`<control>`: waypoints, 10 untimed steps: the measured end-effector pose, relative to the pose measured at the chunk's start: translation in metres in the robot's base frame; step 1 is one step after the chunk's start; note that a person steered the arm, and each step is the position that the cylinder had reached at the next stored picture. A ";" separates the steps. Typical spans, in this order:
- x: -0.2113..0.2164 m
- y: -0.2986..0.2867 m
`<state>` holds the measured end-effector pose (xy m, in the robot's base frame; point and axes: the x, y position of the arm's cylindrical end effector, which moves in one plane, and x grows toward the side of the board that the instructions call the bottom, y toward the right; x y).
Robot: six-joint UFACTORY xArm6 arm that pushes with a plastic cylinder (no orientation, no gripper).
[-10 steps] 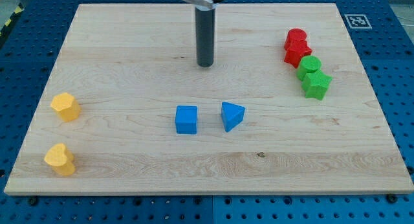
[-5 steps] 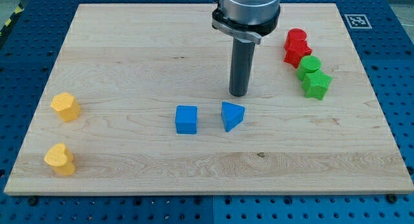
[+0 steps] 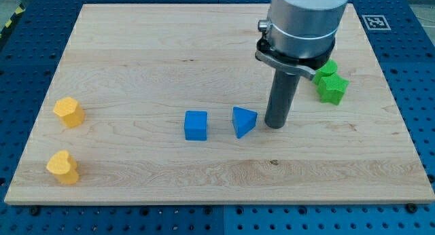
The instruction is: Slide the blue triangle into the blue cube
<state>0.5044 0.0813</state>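
Standing just right of the blue triangle [image 3: 244, 121]: my tip [image 3: 275, 125], clawless rod. Blue cube [image 3: 196, 125] left of triangle, apart.

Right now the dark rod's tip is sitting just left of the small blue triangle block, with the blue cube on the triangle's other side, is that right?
Not quite. In the camera view my tip sits just to the view's right of the small blue triangle block, not its left. The blue cube is indeed on the triangle's other side, to the view's left, with a gap between them.
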 end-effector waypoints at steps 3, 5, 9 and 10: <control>0.012 -0.025; 0.013 -0.008; -0.012 -0.020; -0.008 -0.038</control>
<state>0.4964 0.0429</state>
